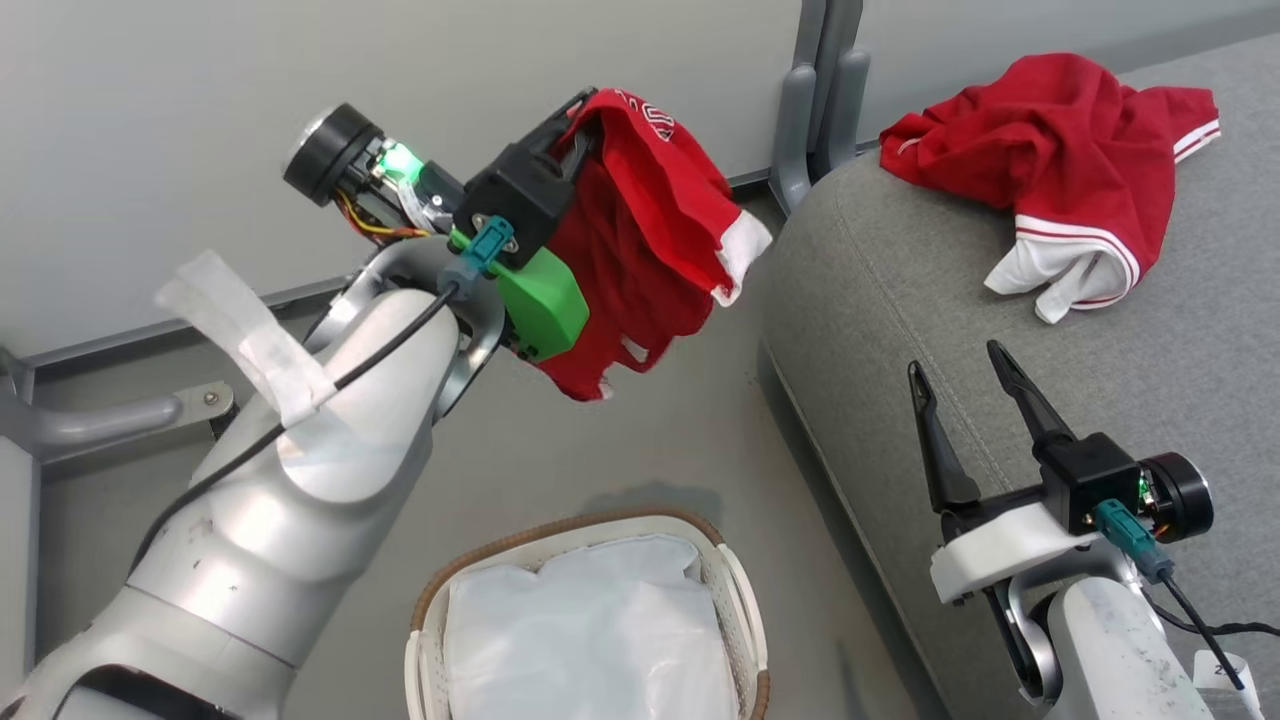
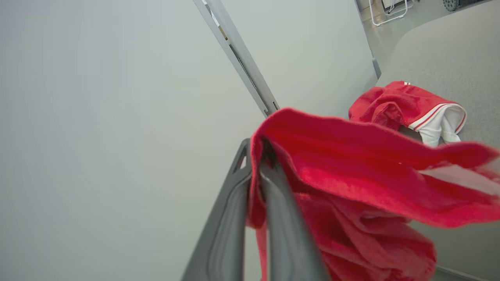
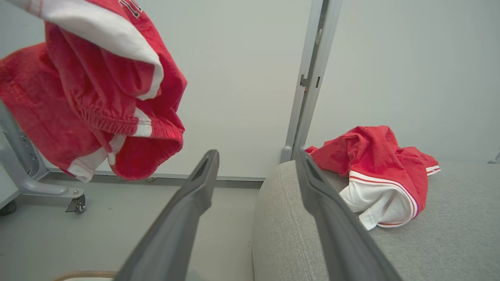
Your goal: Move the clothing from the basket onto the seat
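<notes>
My left gripper [image 1: 585, 115] is raised above the floor and shut on a red garment [image 1: 640, 240] with white trim, which hangs from its fingers [image 2: 230, 218] to the left of the seat. The same hanging garment [image 3: 93, 97] shows at the upper left of the right wrist view. A second piece of red-and-white clothing [image 1: 1070, 170] lies crumpled on the grey seat [image 1: 1000, 330] near its far corner. My right gripper [image 1: 960, 385] stands open over the seat's left edge, nothing between its fingers. The basket [image 1: 590, 620] sits on the floor below, showing its white liner.
A pale wall with a grey vertical post [image 1: 815, 100] runs behind the seat. A grey wheeled frame leg [image 3: 43, 187] stands on the floor at the left. Grey floor [image 1: 640, 440] lies between the basket and the seat.
</notes>
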